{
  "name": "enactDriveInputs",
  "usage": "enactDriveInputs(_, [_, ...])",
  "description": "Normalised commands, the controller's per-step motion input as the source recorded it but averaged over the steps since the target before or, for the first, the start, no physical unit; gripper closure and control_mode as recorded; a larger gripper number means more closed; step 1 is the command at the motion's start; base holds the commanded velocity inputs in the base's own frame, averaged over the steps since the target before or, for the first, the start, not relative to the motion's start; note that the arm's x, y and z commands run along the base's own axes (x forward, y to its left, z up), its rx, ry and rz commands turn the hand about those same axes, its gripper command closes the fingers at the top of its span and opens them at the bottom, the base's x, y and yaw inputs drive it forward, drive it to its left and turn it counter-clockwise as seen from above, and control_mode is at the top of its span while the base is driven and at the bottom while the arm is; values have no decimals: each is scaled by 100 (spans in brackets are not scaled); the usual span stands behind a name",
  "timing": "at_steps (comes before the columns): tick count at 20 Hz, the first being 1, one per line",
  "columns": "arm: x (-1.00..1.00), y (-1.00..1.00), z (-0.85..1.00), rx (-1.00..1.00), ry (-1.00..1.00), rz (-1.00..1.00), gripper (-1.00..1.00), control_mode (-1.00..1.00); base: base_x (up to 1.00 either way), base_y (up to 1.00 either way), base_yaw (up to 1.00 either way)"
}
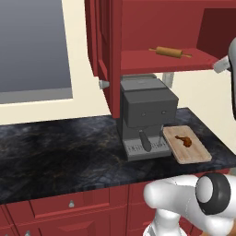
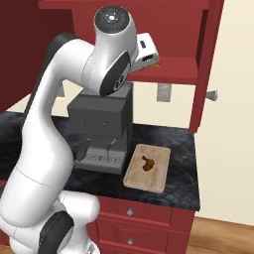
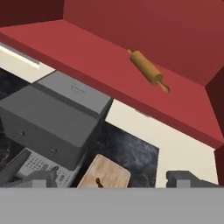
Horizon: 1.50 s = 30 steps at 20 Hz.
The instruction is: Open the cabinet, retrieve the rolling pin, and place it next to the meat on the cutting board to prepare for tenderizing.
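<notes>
The rolling pin (image 1: 168,52) lies alone on the red shelf of the open cabinet (image 1: 138,27), towards the shelf's back edge. Below, at the worktop's (image 1: 55,152) right end, the cutting board (image 1: 186,144) carries the meat (image 1: 184,140) near its middle, just beside the grey coffee machine (image 1: 145,115). The gripper (image 3: 111,178) hangs in front of the shelf, fingers spread wide, holding nothing.

My arm (image 2: 54,124) is glossy white, built of rounded, bulging links. Dark grey rings and round black caps mark my joints, one cap dotted around its rim. My fingers (image 3: 43,177) are small, blocky and grey.
</notes>
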Motion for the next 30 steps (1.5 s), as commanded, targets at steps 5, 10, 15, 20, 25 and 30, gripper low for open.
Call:
enactDriveInputs(5, [31, 1, 0, 4, -16, 0, -100, -100, 0, 0, 0])
enactDriveInputs(10, [44, 5, 0, 3, -4, 0, -100, -100, 0, 0, 0])
enactDriveInputs(15, [59, 7, -1, 1, 0, 0, -100, -100, 0, 0, 0])
enactDriveInputs(20, [66, 4, -4, 0, 4, 0, -100, -100, 0, 0, 0])
enactDriveInputs(25, [65, 2, -15, 0, 9, 0, -100, -100, 0, 0, 0])
enactDriveInputs(30, [52, 0, -6, 0, 4, 0, -100, -100, 0, 0, 0])
